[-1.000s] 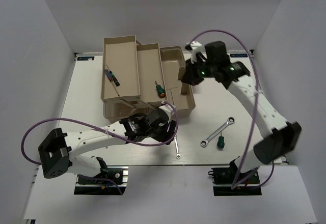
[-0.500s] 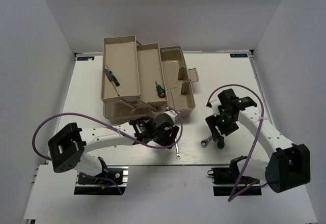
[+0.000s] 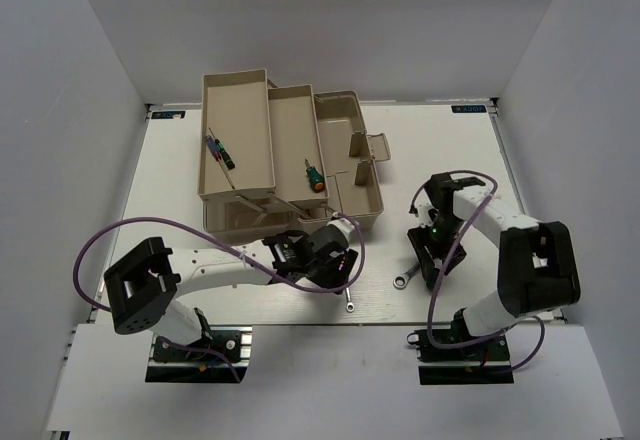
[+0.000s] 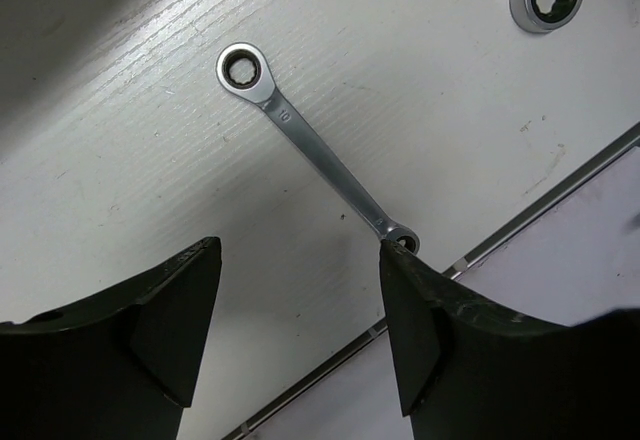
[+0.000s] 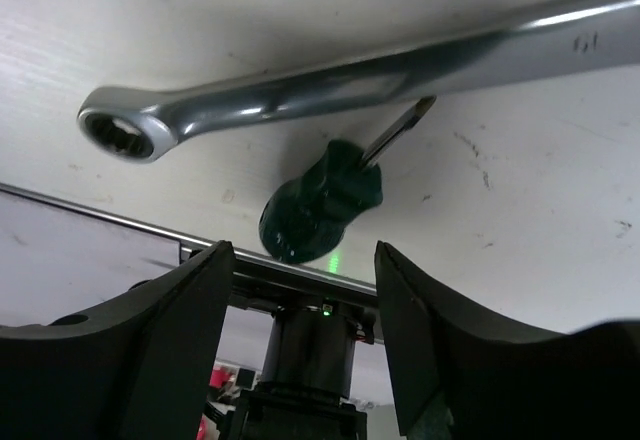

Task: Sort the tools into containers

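A small silver wrench (image 4: 315, 150) lies on the white table near its front edge. My left gripper (image 4: 300, 250) hangs open just over it, and the right fingertip (image 4: 398, 260) covers the wrench's near end. In the top view this wrench (image 3: 348, 300) pokes out below the left gripper (image 3: 338, 268). A longer wrench (image 5: 350, 65) lies across the shaft of a stubby green screwdriver (image 5: 320, 200). My right gripper (image 5: 305, 250) is open, the green handle just ahead of its gap. The beige toolbox (image 3: 245, 120) holds two thin screwdrivers (image 3: 220, 152) and another green screwdriver (image 3: 314, 176).
The toolbox's lower compartment (image 3: 345, 120) stands open beside the trays. The longer wrench's ring end (image 3: 402, 280) shows left of the right gripper (image 3: 432, 263). A metal rail (image 5: 90, 210) marks the table's front edge close to both grippers.
The right arm swung from over the toolbox down to the green screwdriver and longer wrench, and its jaws opened. The left gripper shifted slightly right, toward the small wrench.
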### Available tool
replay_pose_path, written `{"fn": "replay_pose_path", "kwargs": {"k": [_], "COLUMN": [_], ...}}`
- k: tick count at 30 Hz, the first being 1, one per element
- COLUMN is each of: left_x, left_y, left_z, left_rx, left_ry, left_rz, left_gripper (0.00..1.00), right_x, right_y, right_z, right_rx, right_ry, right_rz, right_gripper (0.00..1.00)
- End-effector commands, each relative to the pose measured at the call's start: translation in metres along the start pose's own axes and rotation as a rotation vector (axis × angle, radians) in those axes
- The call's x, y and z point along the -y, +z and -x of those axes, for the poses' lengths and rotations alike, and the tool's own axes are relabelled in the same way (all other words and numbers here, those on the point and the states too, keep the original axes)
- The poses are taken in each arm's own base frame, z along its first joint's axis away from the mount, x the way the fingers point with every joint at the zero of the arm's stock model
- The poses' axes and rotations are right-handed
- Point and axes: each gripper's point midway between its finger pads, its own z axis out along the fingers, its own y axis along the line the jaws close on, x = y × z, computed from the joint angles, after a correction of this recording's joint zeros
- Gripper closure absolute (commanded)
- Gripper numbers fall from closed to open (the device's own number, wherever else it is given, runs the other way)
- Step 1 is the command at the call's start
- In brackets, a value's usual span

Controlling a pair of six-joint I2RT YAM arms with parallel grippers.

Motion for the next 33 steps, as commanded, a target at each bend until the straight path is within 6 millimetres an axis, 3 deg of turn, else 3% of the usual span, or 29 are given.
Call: {"fn": "replay_pose_path", "kwargs": {"k": [1,7,18,20,22,24,27,32,33], "left_x": [0.01,0.01,0.008,0.007,0.006,0.006,0.008,0.013,0.015], "left_y": [-0.007,-0.013,-0.015,-0.015,-0.018,-0.021,-0.024,-0.025,-0.027], "left_z": [0.021,0.026,0.029,0.03,0.03,0.033,0.037,0.045,0.048], "left_rx": [0.064,0.093,0.111,0.116,0.116,0.13,0.145,0.168,0.176], "left_ry": [-0.007,-0.021,-0.023,-0.024,-0.024,-0.026,-0.029,-0.001,-0.003], "left_rz": [-0.009,-0.014,-0.002,0.006,0.006,0.009,-0.001,-0.023,-0.027], "left_gripper": [0.25,0.25,0.25,0.25,0.25,0.25,0.27,0.28,0.28], "right_x": [0.004,0.014,0.019,0.02,0.019,0.02,0.011,-0.002,-0.012], "right_y": [-0.001,0.016,0.026,0.027,0.024,0.02,-0.004,-0.047,-0.063], "right_z": [0.01,0.01,0.013,0.014,0.015,0.014,0.02,0.031,0.043], "right_rx": [-0.011,-0.047,-0.155,-0.15,-0.13,-0.122,-0.04,0.067,0.126], "right_ry": [0.036,0.069,0.171,0.174,0.177,0.176,0.155,0.101,0.081], "right_rz": [-0.005,-0.041,-0.068,-0.068,-0.068,-0.069,-0.019,0.041,0.093], "right_gripper": [0.38,0.43,0.48,0.55,0.71,0.83,0.95,1.0,1.0]}}
